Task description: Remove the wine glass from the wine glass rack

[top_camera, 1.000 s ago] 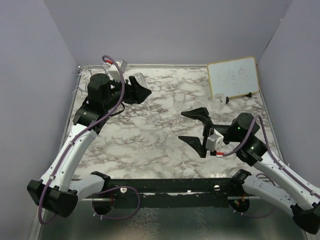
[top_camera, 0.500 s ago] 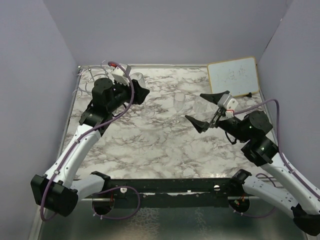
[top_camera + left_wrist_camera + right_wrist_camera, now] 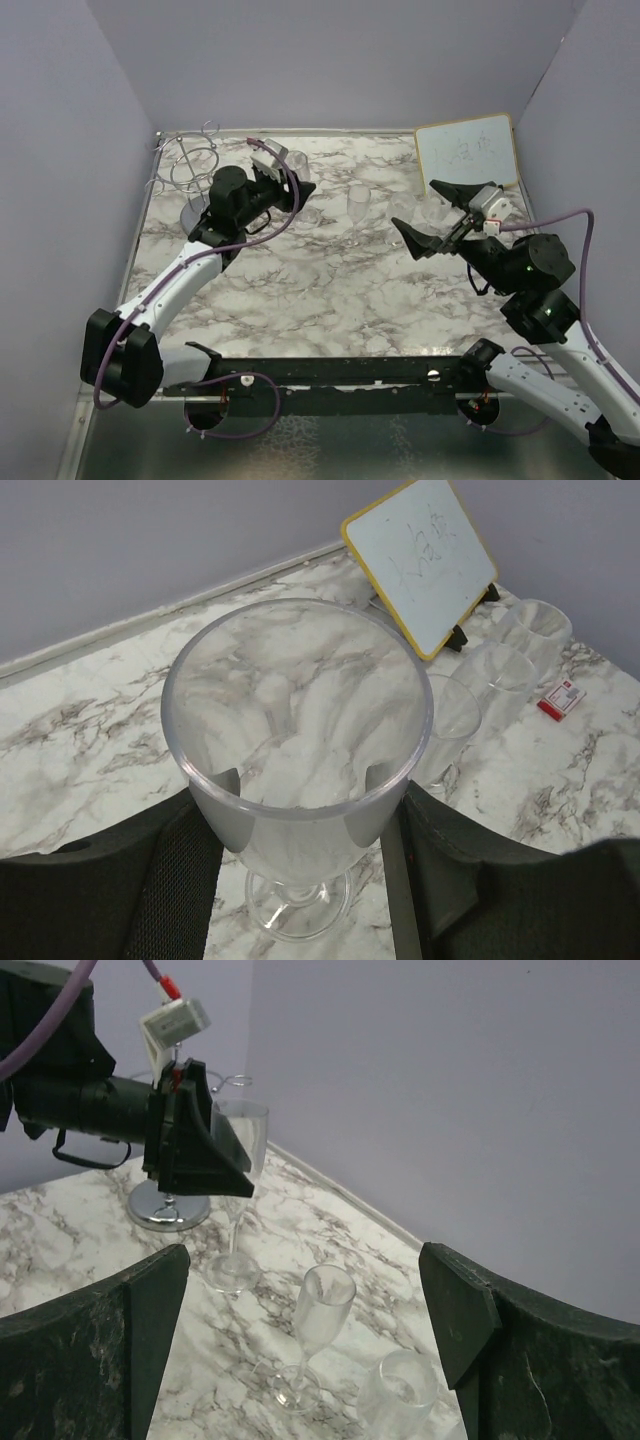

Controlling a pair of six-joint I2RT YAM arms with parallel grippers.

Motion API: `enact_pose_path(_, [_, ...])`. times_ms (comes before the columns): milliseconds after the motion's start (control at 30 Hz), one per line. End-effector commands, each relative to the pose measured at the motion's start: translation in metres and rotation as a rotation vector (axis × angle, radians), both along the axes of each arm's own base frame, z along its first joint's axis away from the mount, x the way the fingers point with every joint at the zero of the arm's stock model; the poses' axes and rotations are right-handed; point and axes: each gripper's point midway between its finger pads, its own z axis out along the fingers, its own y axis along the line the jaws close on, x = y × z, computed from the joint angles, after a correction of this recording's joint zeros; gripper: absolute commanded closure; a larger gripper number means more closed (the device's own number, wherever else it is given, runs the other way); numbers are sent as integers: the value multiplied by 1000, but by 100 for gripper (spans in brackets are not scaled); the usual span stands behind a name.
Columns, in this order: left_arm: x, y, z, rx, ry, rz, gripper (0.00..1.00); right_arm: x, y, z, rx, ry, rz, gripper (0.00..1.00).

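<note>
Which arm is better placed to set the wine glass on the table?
Left. The left gripper is closed on the wine glass, upright and apart from the wine glass rack; the right gripper is open, empty.

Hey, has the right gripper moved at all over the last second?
Yes. The right gripper has moved toward the far right of the table, ending closer to the whiteboard, with its jaws wide open.

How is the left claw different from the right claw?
The left claw grips a wine glass; the right claw holds nothing. The left claw's jaws sit narrower, pressed against the glass; the right claw's jaws gape wide. Both are black and hover above the marble table.
</note>
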Motion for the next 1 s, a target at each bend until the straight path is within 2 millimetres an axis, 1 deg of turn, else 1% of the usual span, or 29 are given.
enact_pose_path(0, [5,-10,28,-5,-195,-28,49,4,-11,15,17,-12,-65,0])
enact_pose_path(133, [7,-23,19,-13,-232,-85,47,6,-15,18,13,17,-88,0])
enact_pose_path(267, [10,-32,9,-5,-250,-113,47,3,-21,24,19,-9,-101,0])
enact_pose_path(400, [14,-35,-2,8,-273,-114,47,3,-25,28,16,-17,-117,0])
enact_pose_path(467, [16,-37,-8,7,-282,-119,47,3,-26,27,12,-16,-121,0])
enact_pose_path(700, [15,-57,-28,43,-295,-191,47,1,-30,25,17,-10,-133,0])
enact_pose_path(900, [14,-64,-43,70,-302,-212,47,-1,-30,25,24,-11,-128,0])
enact_pose_path(967, [14,-64,-51,94,-305,-208,47,-1,-29,25,23,-9,-123,0])
